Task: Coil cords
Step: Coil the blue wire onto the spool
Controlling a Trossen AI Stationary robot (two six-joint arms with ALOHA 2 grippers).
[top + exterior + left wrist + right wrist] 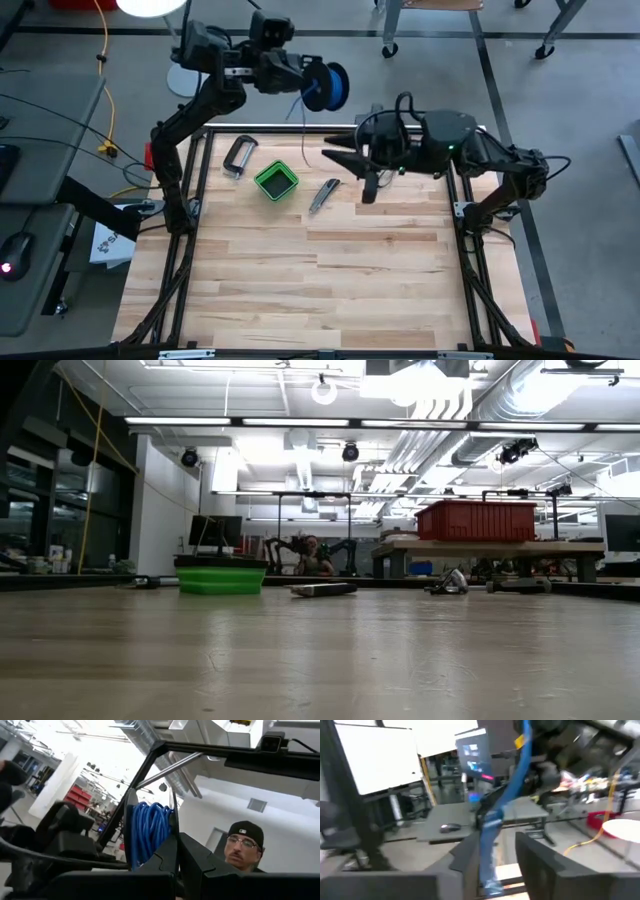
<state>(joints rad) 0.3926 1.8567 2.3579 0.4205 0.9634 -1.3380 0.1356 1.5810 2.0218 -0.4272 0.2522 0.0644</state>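
high: left pincer (300, 78) clamping the spool (325, 86) of blue wire (336, 86) at upper centre, above the counter (320, 280) edge; right pincer (338, 157) lying mid-frame | left wrist: spool axis running crosswise | right wrist: fingers (532, 852) parting around the free strand running lengthwise; seeming light, limp, slippery — gripping near the spool

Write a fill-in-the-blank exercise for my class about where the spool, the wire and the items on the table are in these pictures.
1. The left gripper holds the spool wound with wire of the colour ____.
2. In the right wrist view, the wire runs between the right gripper's ____.
3. On the table, the green box lies between the metal clamp and the ____.

Missing words: blue; fingers; utility knife
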